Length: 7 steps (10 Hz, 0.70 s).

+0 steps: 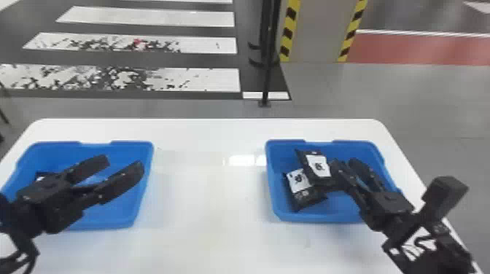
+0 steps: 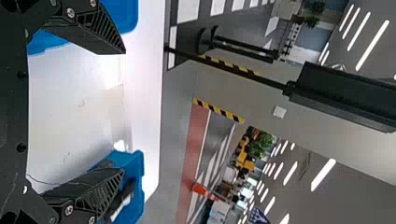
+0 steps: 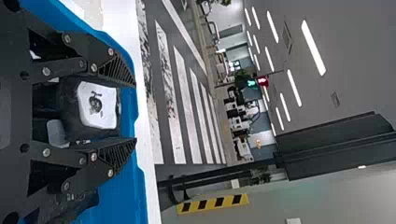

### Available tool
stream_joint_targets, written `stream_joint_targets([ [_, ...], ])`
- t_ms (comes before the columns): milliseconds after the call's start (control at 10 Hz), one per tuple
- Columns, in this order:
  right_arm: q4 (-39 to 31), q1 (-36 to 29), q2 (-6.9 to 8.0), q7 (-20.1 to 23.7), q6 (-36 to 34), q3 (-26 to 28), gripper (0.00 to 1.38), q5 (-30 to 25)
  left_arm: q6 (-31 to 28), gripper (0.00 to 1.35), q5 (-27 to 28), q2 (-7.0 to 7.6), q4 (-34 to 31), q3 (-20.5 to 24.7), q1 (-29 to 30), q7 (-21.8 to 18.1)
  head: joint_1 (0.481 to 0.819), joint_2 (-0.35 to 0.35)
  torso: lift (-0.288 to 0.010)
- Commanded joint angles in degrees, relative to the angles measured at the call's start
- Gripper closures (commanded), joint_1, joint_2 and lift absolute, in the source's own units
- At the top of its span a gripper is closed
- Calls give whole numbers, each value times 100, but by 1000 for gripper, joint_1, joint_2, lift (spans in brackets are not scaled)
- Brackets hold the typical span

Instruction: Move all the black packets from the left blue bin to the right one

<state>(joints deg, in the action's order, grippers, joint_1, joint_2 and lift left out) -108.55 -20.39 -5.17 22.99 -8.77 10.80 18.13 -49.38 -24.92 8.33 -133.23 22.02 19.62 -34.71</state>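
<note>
Left blue bin [image 1: 147, 182]: at the left side of the head view, on the white table [image 1: 204, 218]; source of the packets.
Remaining packet [image 1: 41, 177]: partly visible inside that bin, toward its left wall, behind the left gripper; presumably the next item for transfer.
Left gripper [image 1: 123, 162]: above the left bin, fingers well apart, nothing between them; the spread probably leaves room to straddle a packet.
Right blue bin [image 1: 273, 193]: right of centre in the head view; receiving container, apparently set apart from the source so that each arm has its own side.
Upper packet [image 1: 304, 160]: in the right bin, tilted, label facing up, overlapping the lower packet; the overlap suggests a loose drop rather than stacking.
Lower packet [image 1: 310, 196]: in the same bin, toward its left wall, white label exposed.
Right gripper [image 1: 344, 161]: over the right bin, beside the upper packet, fingers parted, no grip evident; contact cannot be determined. The position would suit release or adjustment of a packet.
Caution: closing the right fingers here could catch a packet already delivered.
</note>
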Motion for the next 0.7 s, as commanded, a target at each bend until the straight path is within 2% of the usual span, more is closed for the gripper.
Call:
stream_joint_targets([
  [0,-641,-591,113,-93,174,17,113,-191,-96,156,401,-51,-1,334,-49,8,695,-32,-154],
  [200,-1569,-1448,332,-339,455,5,116,-614,-378,156,870,-60,42,780,-176,78,695,45,-154],
  [300,-1921,-1898,482,-453,666,-6,116,-648,-490,156,1178,-24,84,917,-303,114,695,70,-154],
  [600,-2511,-2756,522,-471,680,-120,119,-465,-996,156,1864,125,477,1111,-753,342,695,203,-154],
])
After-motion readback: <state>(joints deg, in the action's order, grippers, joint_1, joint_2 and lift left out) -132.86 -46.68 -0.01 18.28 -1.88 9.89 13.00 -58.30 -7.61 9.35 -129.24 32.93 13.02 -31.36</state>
